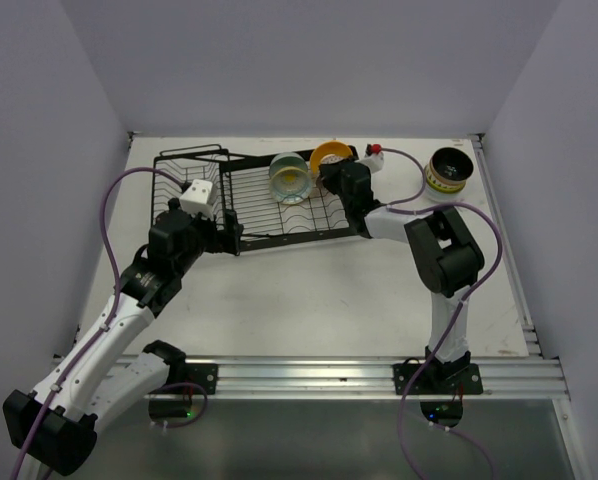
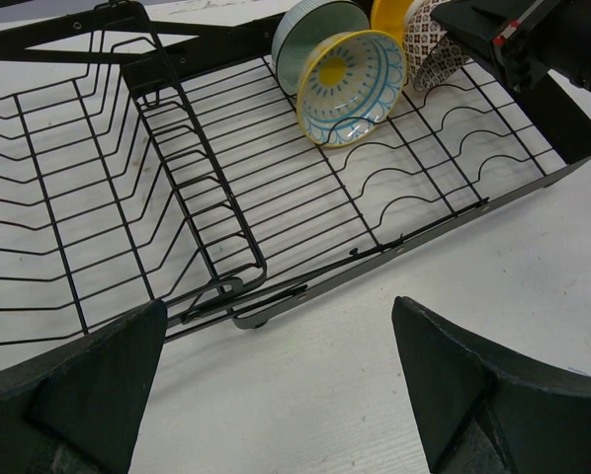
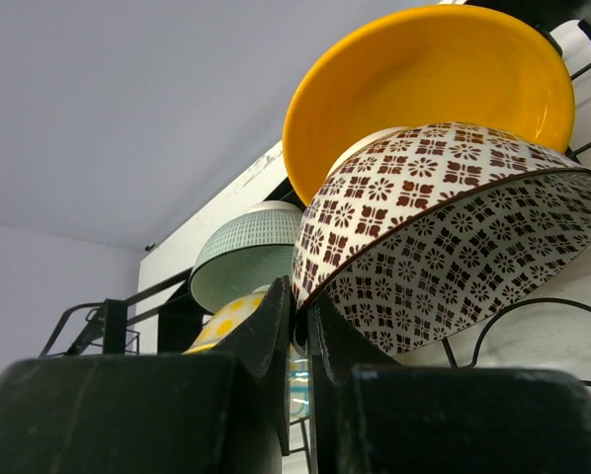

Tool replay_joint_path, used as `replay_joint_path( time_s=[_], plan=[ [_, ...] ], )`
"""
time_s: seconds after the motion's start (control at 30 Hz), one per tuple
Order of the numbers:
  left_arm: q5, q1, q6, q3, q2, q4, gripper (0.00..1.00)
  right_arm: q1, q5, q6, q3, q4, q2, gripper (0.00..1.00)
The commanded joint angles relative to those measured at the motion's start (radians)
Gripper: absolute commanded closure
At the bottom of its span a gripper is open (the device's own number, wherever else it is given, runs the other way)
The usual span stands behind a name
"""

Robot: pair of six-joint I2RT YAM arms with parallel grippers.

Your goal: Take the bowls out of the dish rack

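White bench (image 1: 309, 300) fills the walled booth, with open surface between the arm bases and the dish rack (image 1: 279, 225), which lies across the far half near the back wall. The left hand (image 2: 281, 385) gapes wide, holding nothing, just short of the rack's near rim by the raised basket. The right hand (image 3: 300, 326) is pinched narrow on the rim of the brown-patterned bowl (image 3: 444, 227), which is tilted at the rack's right end in front of the orange-yellow bowl (image 3: 424, 89). The teal-green bowl (image 2: 310, 35) and yellow-rimmed bowl (image 2: 353, 84) stand just left of them. The stacked bowls (image 1: 449, 170) sit well apart by the bench's right edge.
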Motion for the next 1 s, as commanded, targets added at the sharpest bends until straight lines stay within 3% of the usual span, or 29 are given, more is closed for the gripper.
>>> replay_joint_path(
  time_s=[0.0,0.13,0.3,0.43,0.6,0.73,0.83,0.97],
  plan=[
    [-0.018,-0.006,0.021,0.000,-0.004,0.017,0.00,-0.003,0.002,-0.052,0.053,0.127,-0.092,1.00],
    [-0.029,-0.006,0.021,0.003,-0.009,0.012,0.00,-0.006,-0.001,-0.114,0.071,0.085,-0.148,1.00],
    [-0.053,-0.006,0.025,0.008,-0.015,0.009,0.00,-0.039,-0.112,-0.151,0.122,-0.006,-0.214,1.00],
    [-0.076,-0.006,0.025,0.006,-0.026,0.006,0.00,-0.082,-0.188,-0.192,0.168,-0.266,-0.287,1.00],
    [-0.099,-0.006,0.025,0.005,-0.033,0.000,0.00,-0.249,-0.389,-0.238,0.153,-0.532,-0.453,1.00],
    [-0.102,-0.006,0.027,0.005,-0.032,-0.002,0.00,-0.392,-0.581,-0.391,0.159,-0.905,-0.540,1.00],
    [-0.098,-0.006,0.022,0.005,-0.030,0.000,0.00,-0.467,-0.583,-0.569,0.171,-1.175,-0.574,1.00],
    [-0.087,-0.006,0.024,0.006,-0.027,0.000,0.00,-0.495,-0.596,-0.697,0.148,-1.357,-0.554,1.00]
  ],
)
